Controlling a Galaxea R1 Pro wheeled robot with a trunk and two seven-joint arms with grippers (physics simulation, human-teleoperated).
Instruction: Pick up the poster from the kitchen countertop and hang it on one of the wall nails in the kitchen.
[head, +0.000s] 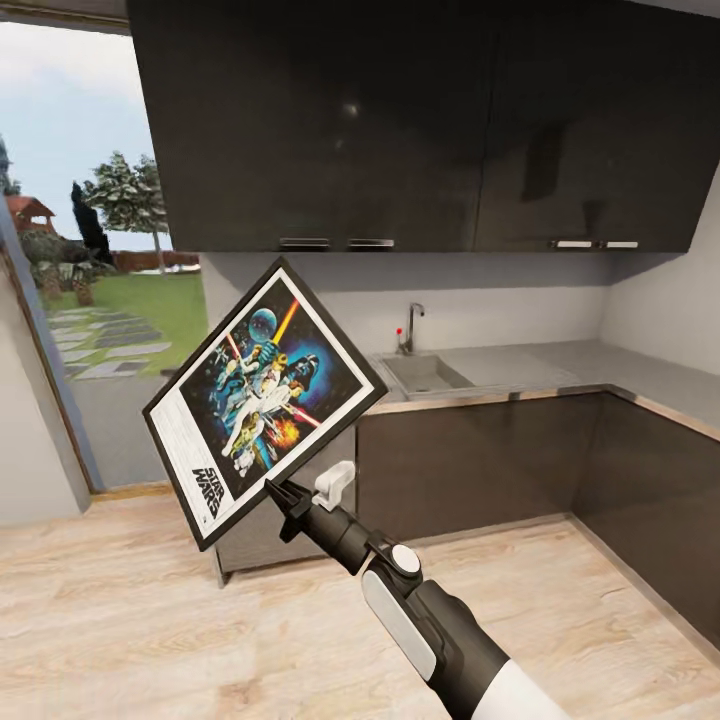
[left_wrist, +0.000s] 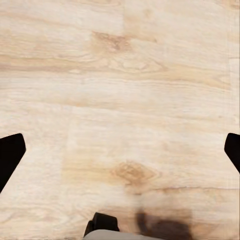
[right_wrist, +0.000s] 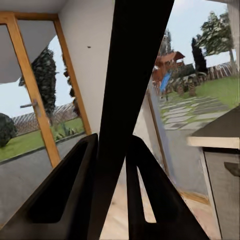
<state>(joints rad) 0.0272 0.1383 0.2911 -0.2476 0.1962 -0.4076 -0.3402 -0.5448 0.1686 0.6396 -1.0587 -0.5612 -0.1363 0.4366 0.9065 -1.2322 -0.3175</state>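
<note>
The poster (head: 262, 400), black-framed with a white border, dark blue artwork and a "STAR WARS" logo, hangs tilted in the air in front of the counter's left end. My right gripper (head: 274, 490) is shut on its lower edge. In the right wrist view the poster's black frame edge (right_wrist: 135, 75) runs between the two fingers of the right gripper (right_wrist: 112, 142). The light-grey kitchen countertop (head: 560, 365) lies behind and to the right. My left gripper (left_wrist: 121, 152) is open over the wooden floor (left_wrist: 125, 75), holding nothing. A tiny dark speck (right_wrist: 88, 47) marks the white wall; I cannot tell whether it is a nail.
A sink (head: 420, 372) with a faucet (head: 410, 325) is set into the counter. Dark glossy upper cabinets (head: 400, 120) hang above it and dark lower fronts (head: 470, 460) stand below. A large window (head: 90, 280) is at the left. Light wooden floor (head: 120, 620) stretches ahead.
</note>
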